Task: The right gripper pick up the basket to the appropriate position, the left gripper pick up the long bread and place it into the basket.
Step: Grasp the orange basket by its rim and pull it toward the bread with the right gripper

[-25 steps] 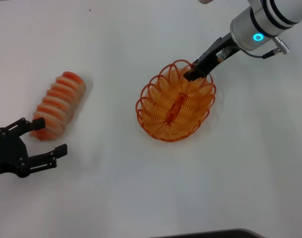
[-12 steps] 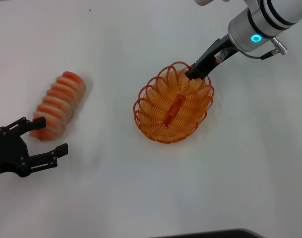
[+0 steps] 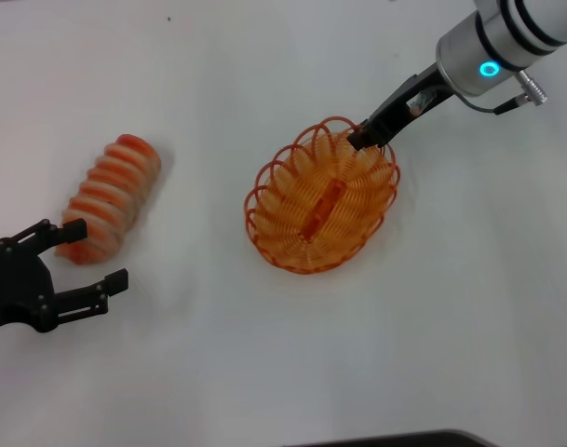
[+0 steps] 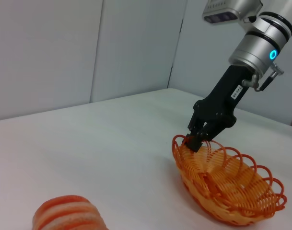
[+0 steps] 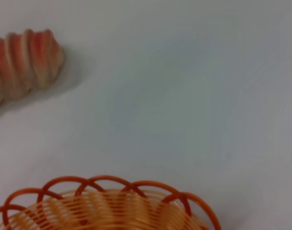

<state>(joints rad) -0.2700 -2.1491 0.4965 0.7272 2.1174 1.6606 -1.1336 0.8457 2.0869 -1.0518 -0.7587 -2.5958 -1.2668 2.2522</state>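
The orange wire basket [image 3: 322,207] sits mid-table; it also shows in the left wrist view [image 4: 227,184] and the right wrist view [image 5: 102,206]. My right gripper [image 3: 360,138] [image 4: 195,142] is shut on the basket's far rim. The long bread [image 3: 111,197], orange-red with cream ridges, lies on the table at the left; it also shows in the left wrist view [image 4: 69,214] and the right wrist view [image 5: 23,62]. My left gripper [image 3: 78,256] is open and empty, just in front of the bread's near end.
The white table [image 3: 218,354] lies bare between the bread and the basket and in front of them. A grey wall [image 4: 88,48] stands behind the table in the left wrist view.
My right gripper has dragged the basket slightly left, toward the bread. The left gripper and the bread have not moved.
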